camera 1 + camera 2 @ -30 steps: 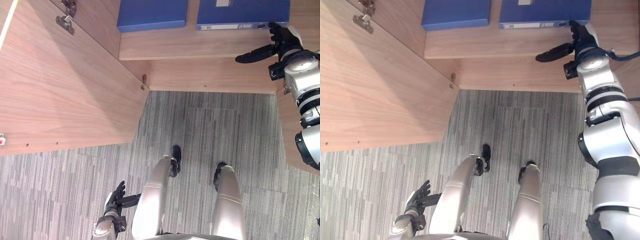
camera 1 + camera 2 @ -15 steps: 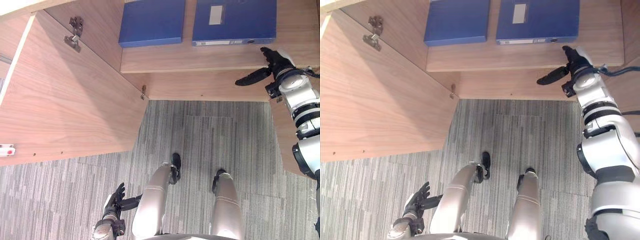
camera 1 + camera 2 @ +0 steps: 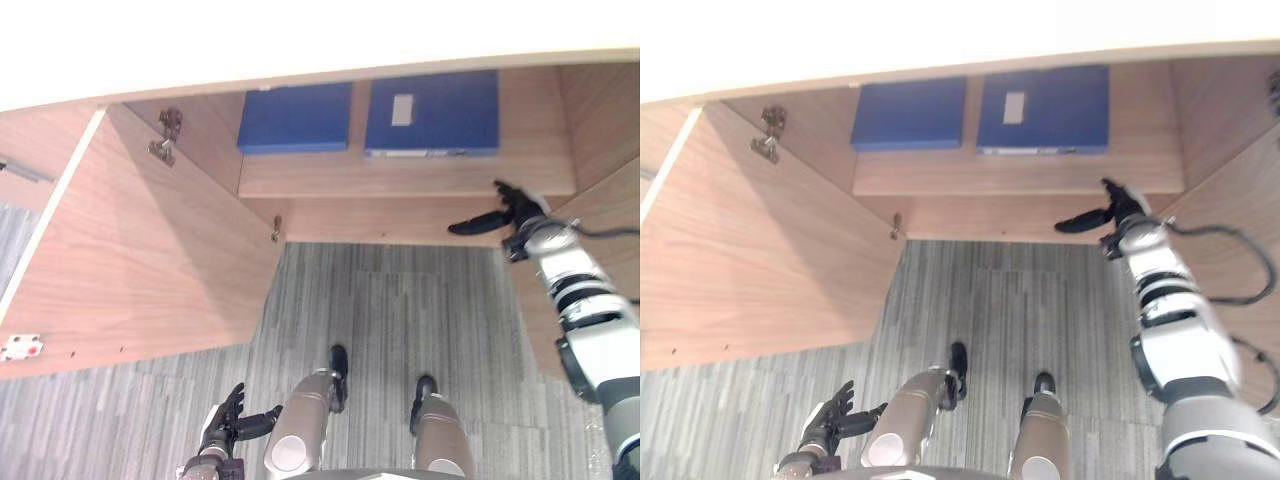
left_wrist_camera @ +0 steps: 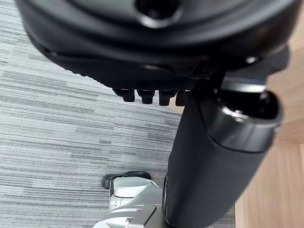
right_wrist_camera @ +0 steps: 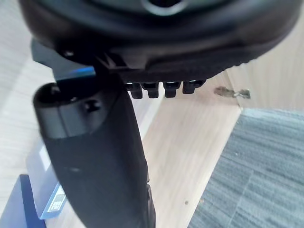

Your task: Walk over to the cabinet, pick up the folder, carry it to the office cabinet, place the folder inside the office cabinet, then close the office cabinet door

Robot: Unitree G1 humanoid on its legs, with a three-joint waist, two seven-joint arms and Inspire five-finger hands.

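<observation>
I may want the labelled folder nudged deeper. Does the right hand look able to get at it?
Probably yes. The right hand is open at the front of the shelf, near the labelled folder, with only bare wood between them.

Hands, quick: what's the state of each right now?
Left hand: open, holding nothing.
Right hand: open, holding nothing.

You are looking at a brightly lit scene. Along 12 o'clock the cabinet top (image 3: 300, 40) is blowing out into flat white glare. Light is reaching the blue folders (image 3: 432, 110) evenly, while the open door (image 3: 130, 260) at 9 o'clock is shading softly darker toward its hinged edge. The carpet (image 3: 400, 310) at 6 o'clock is taking soft, even light.
</observation>
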